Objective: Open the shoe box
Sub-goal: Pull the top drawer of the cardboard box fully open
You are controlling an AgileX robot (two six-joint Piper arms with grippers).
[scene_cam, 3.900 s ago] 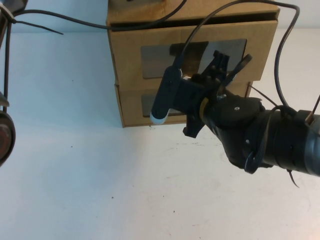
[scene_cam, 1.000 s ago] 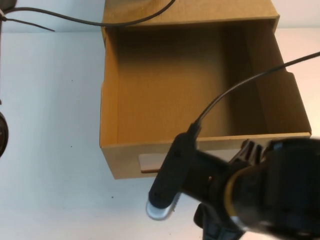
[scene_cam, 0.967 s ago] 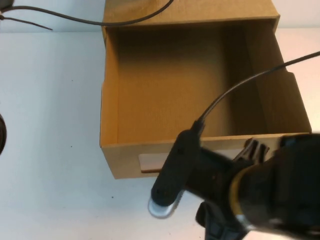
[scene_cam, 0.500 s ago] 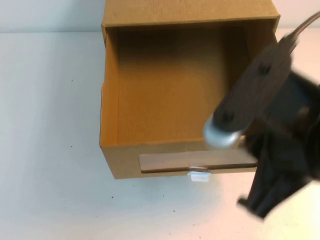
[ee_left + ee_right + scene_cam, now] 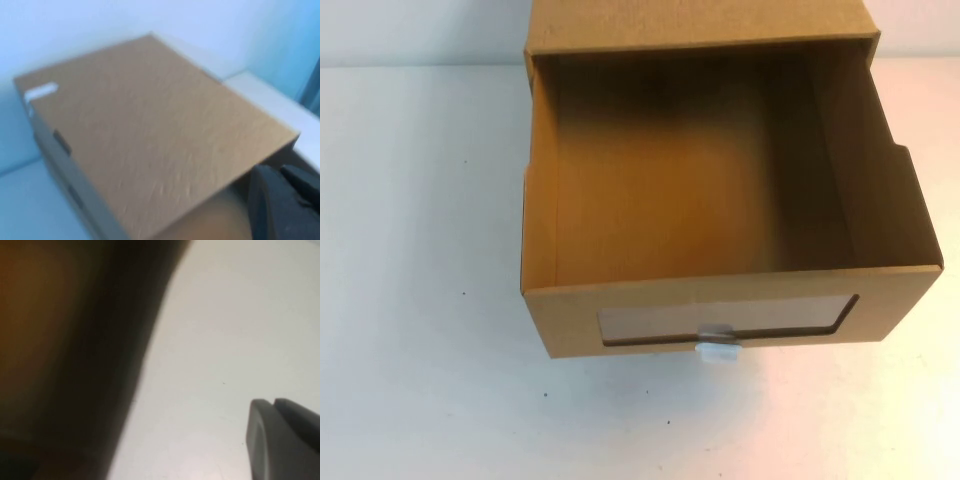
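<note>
High view: the shoe box [image 5: 700, 20] is sitting at the far middle of the white table [image 5: 420, 250], its drawer [image 5: 542, 200] standing pulled out toward the robot, showing a bare cardboard floor and a white tab [image 5: 717, 348] poking out under the front window [image 5: 760, 315]. The left gripper [image 5: 280, 171] is hanging over the box's flat top, jaws pressed together and gripping nothing. The right gripper [image 5: 274, 402] is hovering over the table beside the box, likewise closed on nothing.

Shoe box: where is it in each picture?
High view: the shoe box fills the middle, pulled open; neither gripper shows.
Left wrist view: its brown top fills most of the picture, beyond the left gripper.
Right wrist view: a blurred brown mass, likely the box, across from the shut right gripper.
Shared landmark: the white table.
</note>
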